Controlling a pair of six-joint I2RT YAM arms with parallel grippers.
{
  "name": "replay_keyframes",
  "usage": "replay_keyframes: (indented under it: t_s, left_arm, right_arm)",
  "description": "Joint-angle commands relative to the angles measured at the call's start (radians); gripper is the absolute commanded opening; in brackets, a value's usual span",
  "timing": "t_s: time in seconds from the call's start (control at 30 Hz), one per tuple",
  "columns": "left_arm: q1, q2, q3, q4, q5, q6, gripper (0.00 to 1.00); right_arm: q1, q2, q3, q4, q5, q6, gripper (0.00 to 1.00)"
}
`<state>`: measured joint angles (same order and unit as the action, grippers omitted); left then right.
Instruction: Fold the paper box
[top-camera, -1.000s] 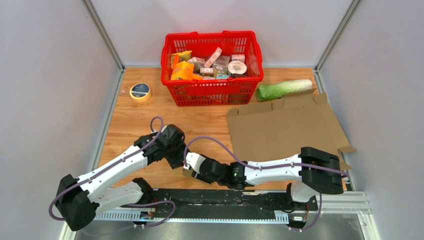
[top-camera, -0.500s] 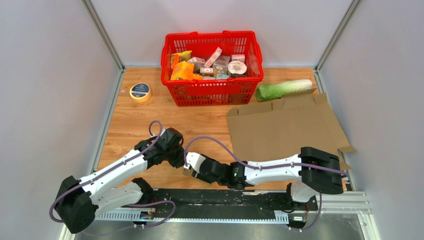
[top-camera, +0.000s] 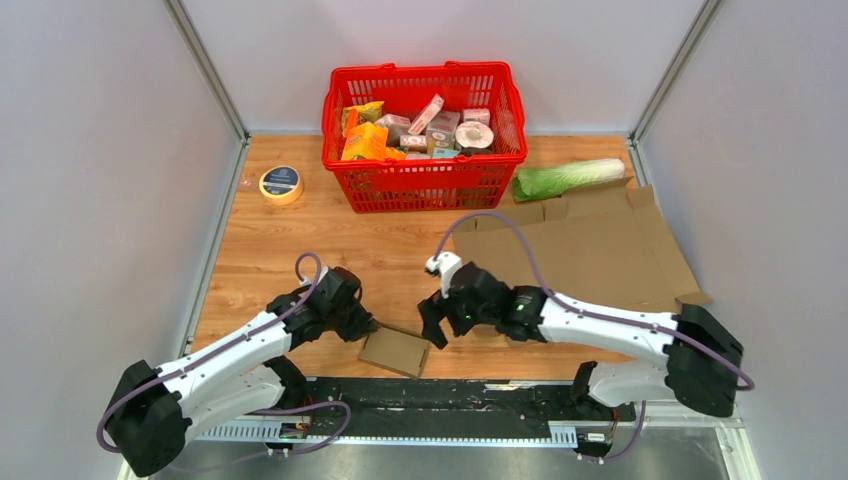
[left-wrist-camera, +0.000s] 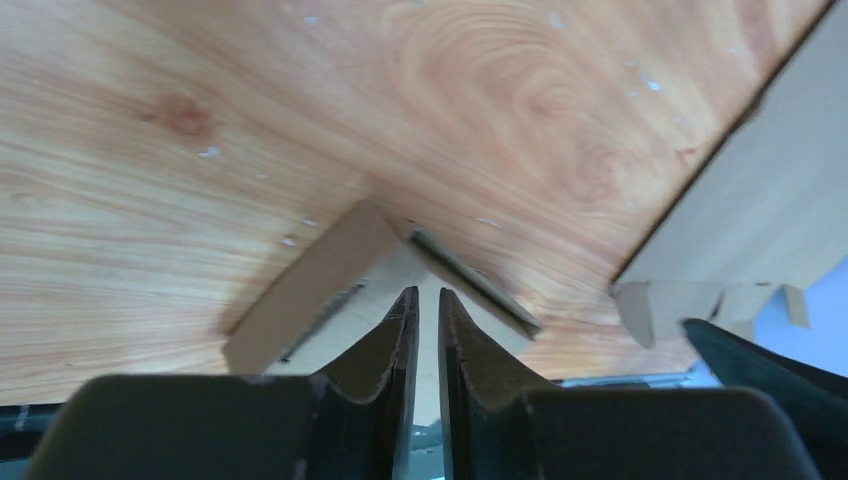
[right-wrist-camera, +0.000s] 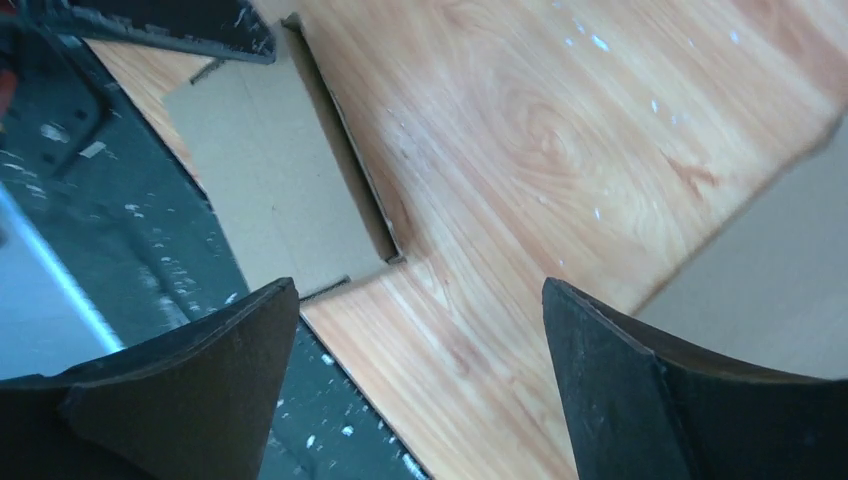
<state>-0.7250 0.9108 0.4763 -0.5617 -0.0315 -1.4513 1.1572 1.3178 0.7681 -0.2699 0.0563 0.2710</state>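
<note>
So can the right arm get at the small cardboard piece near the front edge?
Probably yes: the right gripper is open right beside the small cardboard piece, with nothing between them.

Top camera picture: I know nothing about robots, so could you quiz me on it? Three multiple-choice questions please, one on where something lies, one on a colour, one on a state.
1. Where does the tape roll lie?
A. Left of the shopping basket
B. Inside the shopping basket
C. Right of the shopping basket

2. What colour is the shopping basket?
A. Blue
B. Red
C. Green

3. How do the jaws of the right gripper stand?
A. Wide open
B. Shut tight
C. Hidden from every view

Answers:
1. A, since the roll sits alone on the wood beside the basket's left wall.
2. B, since its rim and mesh walls are bright red.
3. A, since the right wrist view shows them far apart with nothing between, above the small flat cardboard box.
</note>
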Motion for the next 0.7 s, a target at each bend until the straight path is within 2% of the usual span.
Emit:
replay_keyframes:
  t_s: [0.0,0.13,0.23,0.33,0.37,0.43,0.53,0.57,0.63,0.67]
  left_arm:
    - [-0.001,-0.027,-0.022,-0.044,-0.019,0.022,0.19]
    - [-0.001,-0.033,-0.024,-0.05,-0.018,0.022,0.19]
    - [-0.001,-0.044,0.023,-0.085,-0.033,0.101,0.24]
    - [-0.001,-0.099,0.077,-0.183,-0.12,0.245,0.31]
    - [-0.001,-0.122,0.076,-0.2,-0.14,0.256,0.42]
    - [0.001,-0.19,0.067,-0.269,-0.165,0.247,0.47]
    - [0.001,-0.242,0.076,-0.381,-0.122,0.221,0.35]
    - [0.001,-0.248,0.076,-0.406,-0.102,0.221,0.25]
    - [0.001,-0.259,0.05,-0.42,-0.005,0.216,0.13]
    - [0.001,-0.262,0.036,-0.405,0.036,0.218,0.03]
  right_arm:
    - [-0.111,-0.106,-0.076,0.017,-0.36,0.209,0.95]
    - [-0.134,-0.059,-0.116,0.101,-0.435,0.287,0.95]
    - [-0.136,-0.017,-0.102,0.113,-0.429,0.286,0.93]
    - [-0.139,-0.019,-0.086,0.106,-0.363,0.181,0.94]
    - [-0.137,-0.006,-0.067,0.072,-0.337,0.134,0.95]
    - [-0.146,0.071,0.037,0.009,-0.271,0.042,0.96]
    - [-0.169,0.145,0.167,-0.115,-0.185,0.043,0.89]
    - [-0.181,0.176,0.184,-0.142,-0.167,0.054,0.8]
    - [-0.182,0.208,0.223,-0.161,-0.112,0.053,0.68]
    - [-0.18,0.245,0.235,-0.172,-0.099,0.028,0.45]
